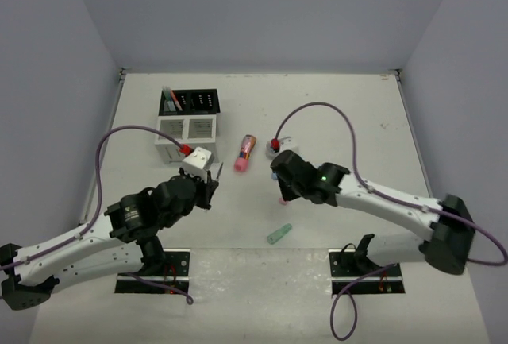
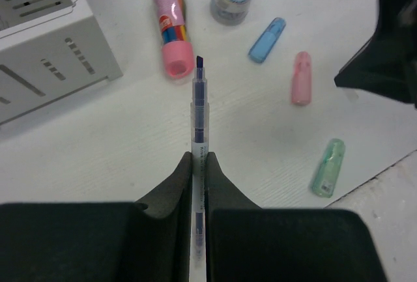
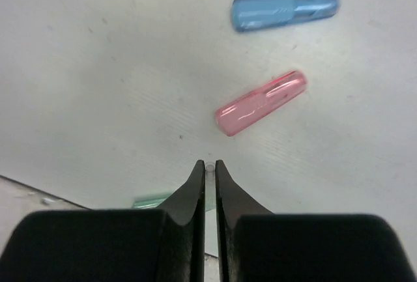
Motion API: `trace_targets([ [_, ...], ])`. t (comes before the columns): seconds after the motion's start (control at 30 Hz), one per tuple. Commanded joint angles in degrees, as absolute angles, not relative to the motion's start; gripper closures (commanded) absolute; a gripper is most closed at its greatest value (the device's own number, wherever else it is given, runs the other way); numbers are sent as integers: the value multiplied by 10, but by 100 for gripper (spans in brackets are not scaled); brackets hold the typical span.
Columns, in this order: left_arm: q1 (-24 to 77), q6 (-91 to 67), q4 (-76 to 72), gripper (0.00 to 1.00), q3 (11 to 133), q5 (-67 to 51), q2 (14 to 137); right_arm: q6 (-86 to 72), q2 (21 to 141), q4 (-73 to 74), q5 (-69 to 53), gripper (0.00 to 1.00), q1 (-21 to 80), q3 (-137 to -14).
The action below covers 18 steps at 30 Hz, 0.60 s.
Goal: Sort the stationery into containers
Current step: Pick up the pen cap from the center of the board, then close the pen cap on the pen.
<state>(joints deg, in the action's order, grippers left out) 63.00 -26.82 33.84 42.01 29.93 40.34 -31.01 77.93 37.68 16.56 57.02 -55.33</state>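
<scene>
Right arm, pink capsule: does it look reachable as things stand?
Probably yes: the pink capsule lies bare just ahead of the right end effector, nothing between them; its shut jaws must open first.

White table (image 1: pixel 333 114) spanned whole work area, surface matte, faintly scuffed. Few dark specks (image 1: pixel 386 127) sat toward far right. Plain grey walls (image 1: pixel 262 10) closed off left, far, right sides. Paler strip (image 1: pixel 262 304) ran along near edge.

White links and black joint housings make up the left arm (image 1: pixel 71 249) and right arm (image 1: pixel 389 201). A purple cable (image 1: pixel 127 129) trails each. A green light (image 1: pixel 324 177) glows on the right. The left end effector (image 2: pixel 199 159) and right end effector (image 3: pixel 210 165) are matte black wedges.
</scene>
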Motion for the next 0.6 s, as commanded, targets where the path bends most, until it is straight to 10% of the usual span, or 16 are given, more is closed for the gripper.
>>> trace_targets([
  [0.0, 629, -272, 204, 100, 382, 202, 341, -377, 552, 285, 236, 100, 564, -536],
  [0.23, 629, -333, -174, 100, 227, 22, 294, -448, 279, -109, 178, 100, 563, -344],
  [0.57, 631, -419, -468, 100, 188, -119, 423, -405, 316, -248, -24, 100, 563, -348],
])
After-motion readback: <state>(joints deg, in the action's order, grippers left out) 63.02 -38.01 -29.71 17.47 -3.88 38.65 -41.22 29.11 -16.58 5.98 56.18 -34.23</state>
